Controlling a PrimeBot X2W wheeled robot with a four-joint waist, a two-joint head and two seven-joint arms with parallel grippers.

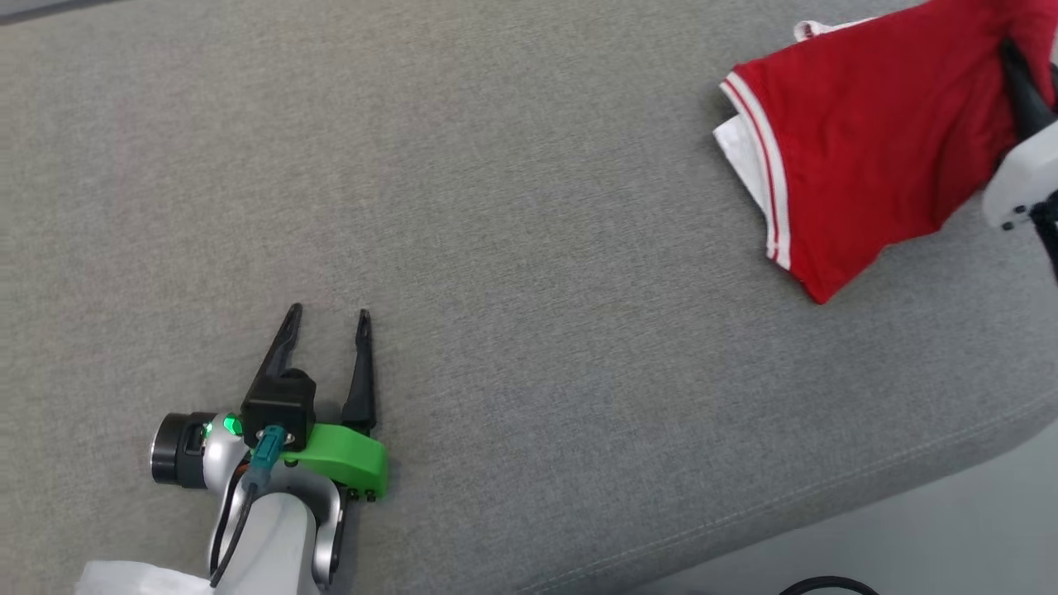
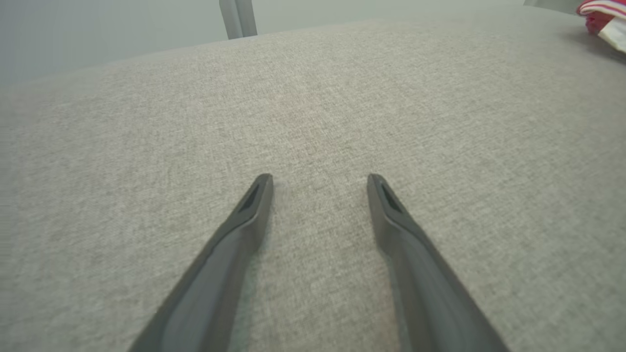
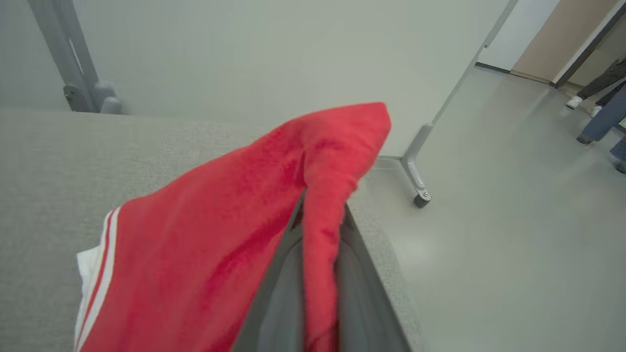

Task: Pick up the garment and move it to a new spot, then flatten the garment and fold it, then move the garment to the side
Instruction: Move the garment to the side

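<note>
At right edge of grey surface [image 1: 529,207], right hand [image 3: 320,212] pinching garment [image 1: 876,140]

We find open surface [image 1: 529,248] ahead of our left end effector [image 1: 329,312]; the garment [image 1: 868,149] bunches well off to its right.

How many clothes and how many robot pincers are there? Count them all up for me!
garment: 1
pincers: 2, the left pincer open, the right pincer shut on the garment
total: 3
</note>
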